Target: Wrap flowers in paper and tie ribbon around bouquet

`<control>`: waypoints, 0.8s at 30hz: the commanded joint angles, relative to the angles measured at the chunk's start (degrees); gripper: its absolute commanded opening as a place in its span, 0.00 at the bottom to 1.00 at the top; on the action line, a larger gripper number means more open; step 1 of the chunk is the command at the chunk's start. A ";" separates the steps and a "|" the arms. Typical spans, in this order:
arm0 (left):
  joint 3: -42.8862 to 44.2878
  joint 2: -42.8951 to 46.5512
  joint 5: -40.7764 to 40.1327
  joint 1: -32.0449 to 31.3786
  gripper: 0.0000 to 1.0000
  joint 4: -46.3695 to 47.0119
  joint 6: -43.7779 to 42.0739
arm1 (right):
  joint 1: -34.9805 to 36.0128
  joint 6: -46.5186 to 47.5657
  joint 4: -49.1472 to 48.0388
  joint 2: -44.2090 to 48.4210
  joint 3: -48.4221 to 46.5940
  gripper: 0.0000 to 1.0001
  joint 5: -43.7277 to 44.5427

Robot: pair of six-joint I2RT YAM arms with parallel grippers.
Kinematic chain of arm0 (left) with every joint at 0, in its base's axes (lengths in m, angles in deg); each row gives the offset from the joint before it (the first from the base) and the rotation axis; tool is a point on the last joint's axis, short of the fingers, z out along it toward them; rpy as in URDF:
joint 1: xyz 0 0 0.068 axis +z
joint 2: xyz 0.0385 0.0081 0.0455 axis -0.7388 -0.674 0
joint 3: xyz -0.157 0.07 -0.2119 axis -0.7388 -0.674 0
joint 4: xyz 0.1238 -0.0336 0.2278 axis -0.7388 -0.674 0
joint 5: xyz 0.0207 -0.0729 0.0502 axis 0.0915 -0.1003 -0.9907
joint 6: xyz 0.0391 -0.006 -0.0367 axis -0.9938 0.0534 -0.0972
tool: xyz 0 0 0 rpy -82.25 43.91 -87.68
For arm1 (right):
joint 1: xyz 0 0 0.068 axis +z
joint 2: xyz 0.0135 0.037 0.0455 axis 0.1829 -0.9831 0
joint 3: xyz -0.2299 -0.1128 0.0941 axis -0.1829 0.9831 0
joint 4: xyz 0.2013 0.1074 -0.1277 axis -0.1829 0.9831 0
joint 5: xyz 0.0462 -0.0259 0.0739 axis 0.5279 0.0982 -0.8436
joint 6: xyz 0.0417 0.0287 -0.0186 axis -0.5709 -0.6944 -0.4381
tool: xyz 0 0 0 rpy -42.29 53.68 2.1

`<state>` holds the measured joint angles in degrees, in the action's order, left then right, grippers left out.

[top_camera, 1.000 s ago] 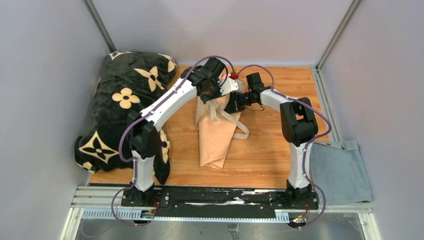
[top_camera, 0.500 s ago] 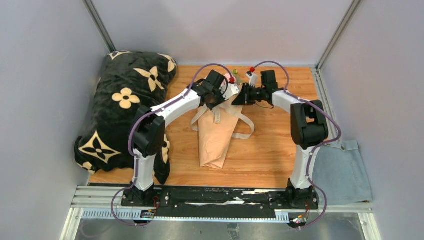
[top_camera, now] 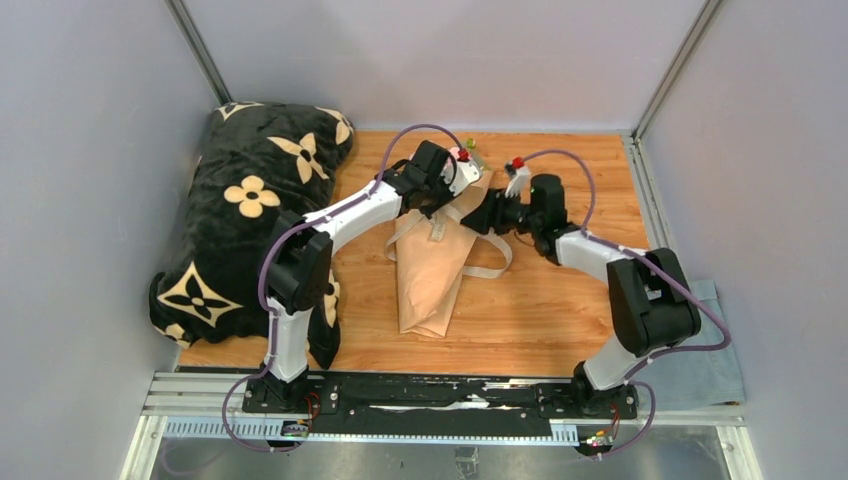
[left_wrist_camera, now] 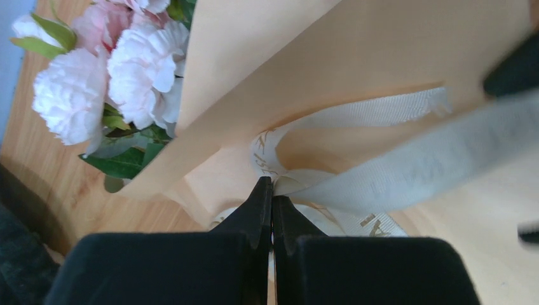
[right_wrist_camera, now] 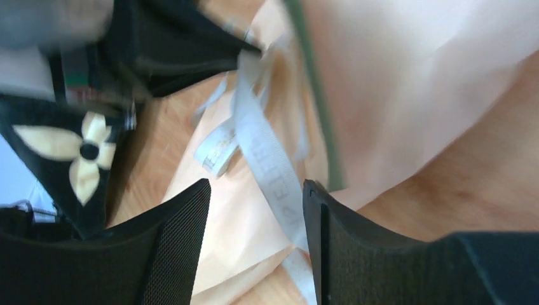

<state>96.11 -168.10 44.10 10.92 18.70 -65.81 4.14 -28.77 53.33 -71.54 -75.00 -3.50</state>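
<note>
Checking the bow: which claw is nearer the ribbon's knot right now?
Left. The left claw is shut on the ribbon right at the knot. The right claw is open farther along, a trailing strand running between its fingers.

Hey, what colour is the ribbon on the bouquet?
The ribbon is cream-beige with faint gold lettering, clearest in the left wrist view.
</note>
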 commanded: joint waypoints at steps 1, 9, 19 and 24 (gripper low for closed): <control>-1.89 -0.37 2.54 0.23 0.00 1.86 2.03 | 8.36 -2.79 -14.04 2.44 8.97 0.60 8.36; -2.40 -2.34 2.63 0.23 0.00 2.58 3.67 | 12.32 -1.29 -15.94 7.34 13.52 0.47 18.04; -0.28 -4.55 3.47 0.19 0.00 2.30 4.60 | 17.15 0.03 -8.56 11.12 13.50 0.43 26.39; 0.06 -4.97 4.26 0.23 0.00 2.09 5.02 | 17.20 -14.69 -18.18 0.87 14.84 0.49 23.38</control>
<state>94.49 -172.06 46.99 10.92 20.23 -61.81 20.73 -33.21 39.80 -63.10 -61.06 20.58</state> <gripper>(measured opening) 0.007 0.484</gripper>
